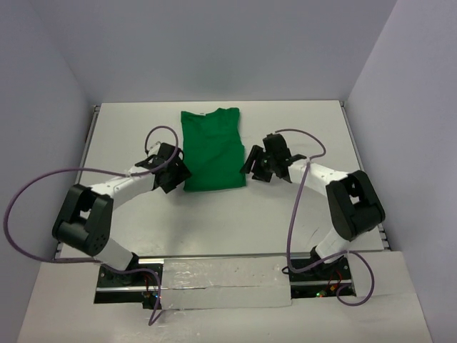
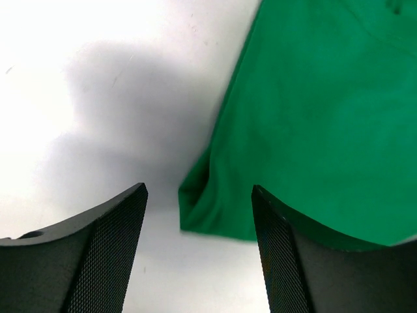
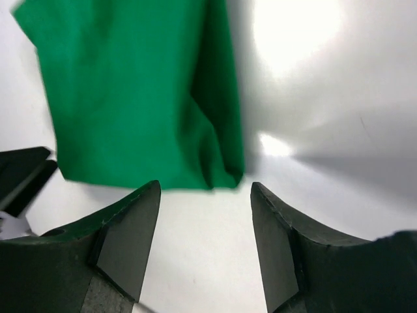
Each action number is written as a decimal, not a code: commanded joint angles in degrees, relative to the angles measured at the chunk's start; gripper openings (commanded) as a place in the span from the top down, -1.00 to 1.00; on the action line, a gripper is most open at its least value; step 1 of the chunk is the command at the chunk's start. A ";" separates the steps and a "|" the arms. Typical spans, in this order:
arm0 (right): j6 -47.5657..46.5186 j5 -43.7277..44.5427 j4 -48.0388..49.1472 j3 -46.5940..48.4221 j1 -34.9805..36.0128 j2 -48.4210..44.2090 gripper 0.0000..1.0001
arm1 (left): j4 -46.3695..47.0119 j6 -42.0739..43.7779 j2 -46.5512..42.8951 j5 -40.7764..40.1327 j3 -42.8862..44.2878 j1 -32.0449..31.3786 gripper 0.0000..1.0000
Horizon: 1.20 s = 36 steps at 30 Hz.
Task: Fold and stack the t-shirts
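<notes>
Left gripper (image 2: pixel 199 195): jaws apart, nothing between them, hanging just off the near-left hem corner of the t-shirt (image 2: pixel 313 117). Right gripper (image 3: pixel 205 189): jaws also apart and empty, just off the near-right hem corner.

The shirt lies flat mid-desk, nearer the far edge, with the collar toward the far edge and the hem toward the near edge. The sleeves look tucked in, so it reads as a narrow rectangle. The layered edge shows at both hem corners in the wrist views.

My read is that the next step is the hem-to-collar half fold. To do it well:
- drop each claw onto its own corner and get all layers inside the pads, not just the top one
- close both sides together
- lift level and carry toward the far edge at the same rate, or the fold skews
- lay the hem square on the collar, then release

Surface: white matte table (image 1: pixel 285 214), with glare patches in the wrist views. It looks slick, so the cloth may slide.

Room: plain pale walls (image 1: pixel 214 43) on three sides. Purple cables (image 1: pixel 28 193) loop off both arms, and a taped strip (image 1: pixel 221 286) runs along the near edge.
</notes>
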 commanded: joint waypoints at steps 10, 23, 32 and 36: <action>11.43 -2.62 16.49 -14.39 -0.50 -7.05 -0.50 | 20.52 -8.44 -7.68 10.43 -15.56 0.00 -0.52; 15.24 -2.78 23.38 -13.73 -0.55 2.38 -0.07 | 24.64 -10.62 -1.63 9.84 -16.23 -0.23 -0.06; 15.28 -2.86 23.78 -12.43 -0.41 4.99 0.69 | 21.79 -10.10 0.88 9.23 -14.57 -0.26 0.68; 15.11 -3.01 23.53 -12.82 -0.41 4.11 0.82 | 17.80 -9.06 3.68 8.13 -10.43 -0.33 0.79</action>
